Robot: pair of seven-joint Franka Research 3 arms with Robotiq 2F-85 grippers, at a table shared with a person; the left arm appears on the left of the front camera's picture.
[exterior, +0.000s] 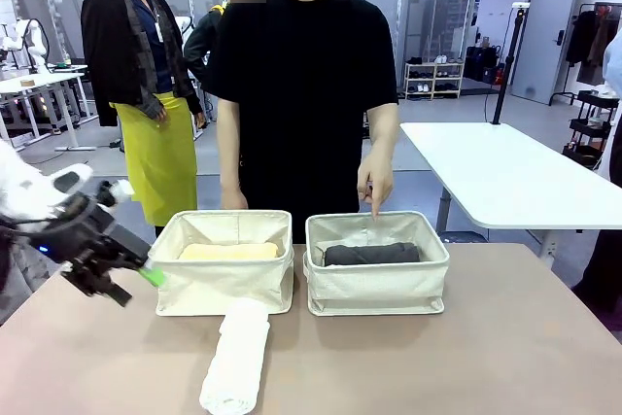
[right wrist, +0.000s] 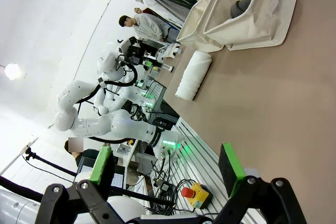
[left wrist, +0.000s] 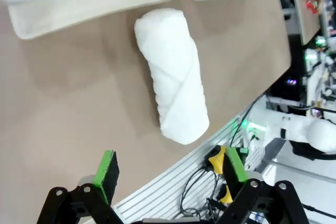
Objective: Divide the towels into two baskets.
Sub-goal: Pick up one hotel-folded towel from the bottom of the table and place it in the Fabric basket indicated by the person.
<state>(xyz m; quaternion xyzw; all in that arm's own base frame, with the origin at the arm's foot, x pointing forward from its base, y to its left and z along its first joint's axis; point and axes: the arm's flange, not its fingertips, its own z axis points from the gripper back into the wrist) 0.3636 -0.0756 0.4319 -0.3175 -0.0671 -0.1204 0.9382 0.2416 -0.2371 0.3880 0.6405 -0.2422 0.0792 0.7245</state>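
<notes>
The yellow towel (exterior: pixel 230 251) lies in the left basket (exterior: pixel 224 289), the grey towel (exterior: pixel 371 254) in the right basket (exterior: pixel 377 287). The white towel (exterior: pixel 237 357) lies on the table, near side, unsorted. Both grippers, left (exterior: pixel 136 277) and right (right wrist: pixel 169 169), stand apart, empty.

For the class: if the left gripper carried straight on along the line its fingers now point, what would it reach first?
Probably the bare table, with the white towel roll just beside that line. The left gripper is open, angled down at the tabletop short of the left basket. Depth is unclear, so it could brush the roll.
</notes>
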